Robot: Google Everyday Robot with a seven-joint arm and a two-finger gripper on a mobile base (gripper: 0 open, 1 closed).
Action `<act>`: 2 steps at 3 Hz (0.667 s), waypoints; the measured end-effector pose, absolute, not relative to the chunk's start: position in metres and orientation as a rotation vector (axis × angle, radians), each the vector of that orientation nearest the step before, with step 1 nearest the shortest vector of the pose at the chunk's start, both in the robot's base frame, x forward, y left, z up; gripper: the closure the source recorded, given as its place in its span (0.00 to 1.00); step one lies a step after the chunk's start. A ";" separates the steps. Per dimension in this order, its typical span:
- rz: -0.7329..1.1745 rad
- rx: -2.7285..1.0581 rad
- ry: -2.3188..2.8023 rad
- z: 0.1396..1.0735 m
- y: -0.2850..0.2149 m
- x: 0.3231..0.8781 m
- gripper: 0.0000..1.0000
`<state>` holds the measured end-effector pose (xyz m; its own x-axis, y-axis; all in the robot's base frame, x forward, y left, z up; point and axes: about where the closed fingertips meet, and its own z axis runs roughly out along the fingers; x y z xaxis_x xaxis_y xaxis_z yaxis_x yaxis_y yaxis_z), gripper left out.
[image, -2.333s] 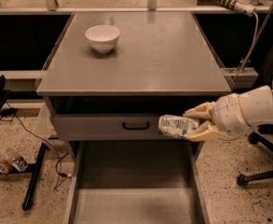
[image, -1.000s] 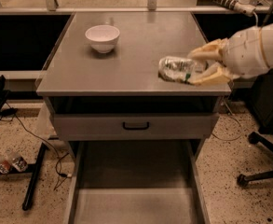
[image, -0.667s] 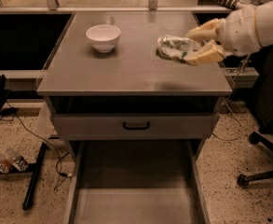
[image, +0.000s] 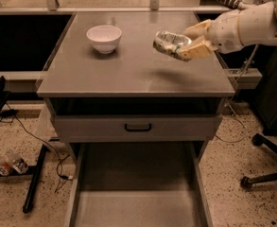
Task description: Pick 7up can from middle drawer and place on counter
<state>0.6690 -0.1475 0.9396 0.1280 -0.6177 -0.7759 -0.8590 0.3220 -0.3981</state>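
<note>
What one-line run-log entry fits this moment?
gripper: shut on 7up can, above counter | middle drawer: open | white bowl: on counter

The white arm [image: 258, 20] reached in from the right edge of the view, roughly level and slanting slightly down toward the wrist. At its end the gripper [image: 185, 42] pointed left. Its two tan fingers [image: 197, 30] sat one above the other, clamped on the 7up can [image: 168, 44], which lay sideways between them. The gripper hung above the right part of the counter [image: 128, 65] — clear of its surface.
</note>
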 end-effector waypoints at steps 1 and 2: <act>0.334 -1.358 1.618 0.911 -0.138 0.673 1.00; 0.343 -1.352 1.669 0.879 -0.130 0.676 1.00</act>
